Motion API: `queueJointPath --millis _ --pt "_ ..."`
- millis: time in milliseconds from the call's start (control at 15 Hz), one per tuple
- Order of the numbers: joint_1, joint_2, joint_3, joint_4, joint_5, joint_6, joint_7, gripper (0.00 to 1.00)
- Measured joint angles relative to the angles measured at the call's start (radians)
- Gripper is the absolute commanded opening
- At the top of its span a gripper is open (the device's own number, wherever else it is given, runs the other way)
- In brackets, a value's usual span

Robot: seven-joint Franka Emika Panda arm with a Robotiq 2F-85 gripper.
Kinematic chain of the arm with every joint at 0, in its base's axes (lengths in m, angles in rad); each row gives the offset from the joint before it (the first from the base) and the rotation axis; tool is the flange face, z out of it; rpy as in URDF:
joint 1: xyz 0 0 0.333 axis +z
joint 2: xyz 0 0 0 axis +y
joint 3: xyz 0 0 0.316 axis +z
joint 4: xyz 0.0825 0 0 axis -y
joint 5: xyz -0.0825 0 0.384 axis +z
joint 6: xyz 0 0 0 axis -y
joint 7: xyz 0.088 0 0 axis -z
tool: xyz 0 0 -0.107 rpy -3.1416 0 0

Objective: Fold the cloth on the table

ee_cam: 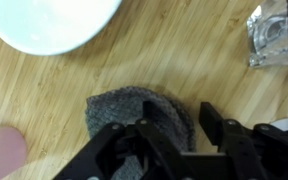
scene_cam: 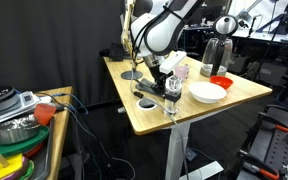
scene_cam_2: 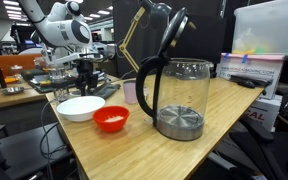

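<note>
Though the claw [ee_cam: 184, 130] sits low over the cloth [ee_cam: 124, 105] in wrist view, jaws slightly apart w/ fabric under and btwn them, they don't pinch it. Cloth lies on the table [ee_cam: 184, 60], bulging out to claw's 10 o'clock as a small rounded heap; white bowl [ee_cam: 44, 20] at 11, glass item [ee_cam: 274, 35] at 2. Judging by that bunched shape, prob. doubled over once, so fold approx. done; left: press flat, lift clear.

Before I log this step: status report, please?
Tool low over cloth, jaws part open, not holding it. Cloth lies on table. White bowl, glass nearby, not blocking.
</note>
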Motion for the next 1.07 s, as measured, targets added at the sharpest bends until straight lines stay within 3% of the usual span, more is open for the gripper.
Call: queueJointPath --millis 333,400,467,667,1067 --pt "0.039 -0.001 -0.058 0.02 -0.076 0.074 0.158 0.72" --pt "0.045 -0.001 -0.068 0.025 -0.086 0.077 0.184 0.79" --pt "0.05 -0.001 -0.075 0.029 -0.094 0.079 0.207 0.76" --pt "0.063 -0.001 -0.085 0.034 -0.099 0.079 0.251 0.81" --pt "0.067 -0.001 -0.085 0.034 -0.1 0.079 0.273 0.81"
